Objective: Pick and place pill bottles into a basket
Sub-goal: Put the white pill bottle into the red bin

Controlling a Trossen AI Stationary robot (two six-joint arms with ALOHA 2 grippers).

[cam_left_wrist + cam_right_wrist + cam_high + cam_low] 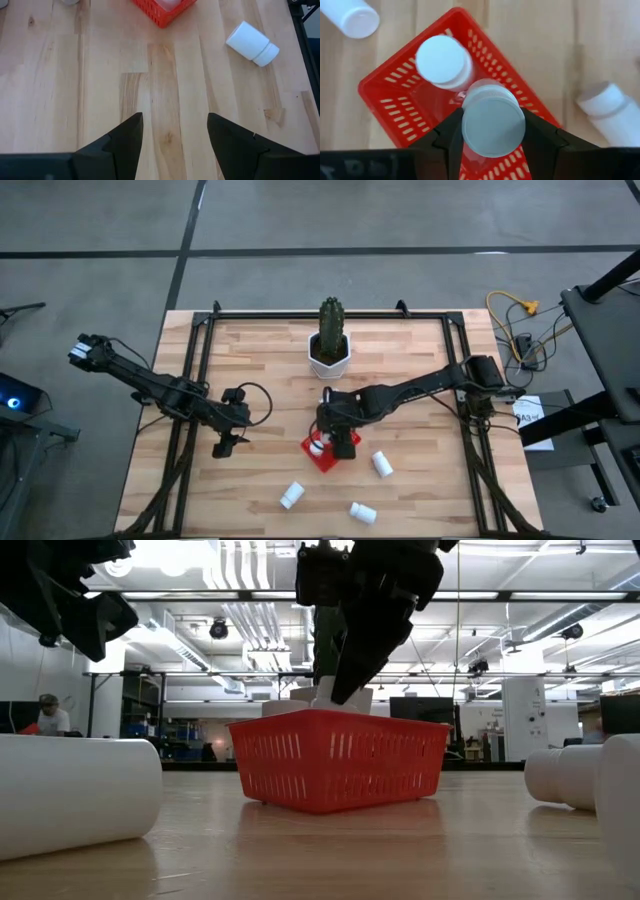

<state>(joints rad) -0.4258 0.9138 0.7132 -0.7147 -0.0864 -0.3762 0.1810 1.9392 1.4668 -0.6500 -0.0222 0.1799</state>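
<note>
While its jaws grip an upright white capped plastic pill bottle, the right gripper hangs directly over the bright-red low-walled plastic basket, beside the bottle already inside; the left gripper waits, released, off the basket's left side.
</note>
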